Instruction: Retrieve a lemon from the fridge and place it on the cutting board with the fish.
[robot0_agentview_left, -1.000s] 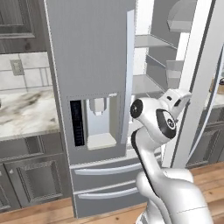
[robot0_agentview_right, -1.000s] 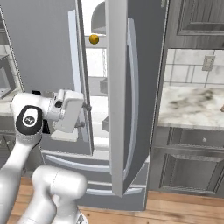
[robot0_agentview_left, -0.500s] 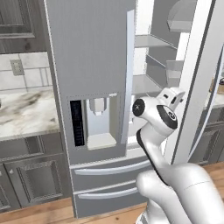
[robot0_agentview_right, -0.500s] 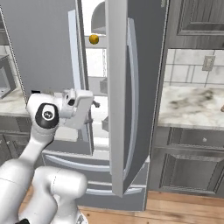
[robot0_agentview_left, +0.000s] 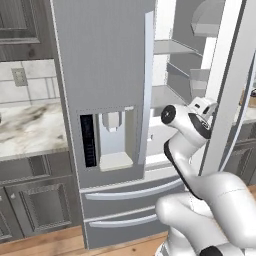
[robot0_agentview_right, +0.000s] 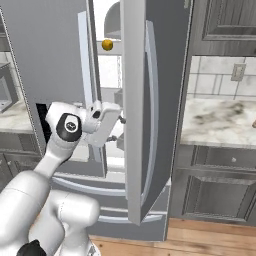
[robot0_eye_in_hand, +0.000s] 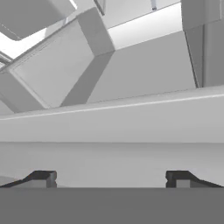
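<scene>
The lemon (robot0_agentview_right: 107, 45) is a small yellow ball on an upper shelf inside the fridge (robot0_agentview_left: 105, 75), whose right door (robot0_agentview_right: 134, 110) stands open. My gripper (robot0_agentview_right: 119, 130) sits at mid height in the opening, well below the lemon, partly behind the door's edge. In the hand view the gripper (robot0_eye_in_hand: 111, 179) is open, its two dark fingertips (robot0_eye_in_hand: 41, 178) wide apart with nothing between them, facing white shelves and walls. The cutting board and the fish are out of view.
The fridge's left door with the dispenser panel (robot0_agentview_left: 110, 140) is shut, and two drawers (robot0_agentview_left: 125, 192) lie below. Marble counters (robot0_agentview_right: 215, 120) over grey cabinets flank the fridge. The open door (robot0_agentview_left: 225, 100) stands close on the arm's right. A brown sliver (robot0_agentview_right: 254, 122) shows at the counter's right edge.
The hand has moved toward the fridge opening, rightward in the right base view, and the elbow has swung forward. The fingers stay open.
</scene>
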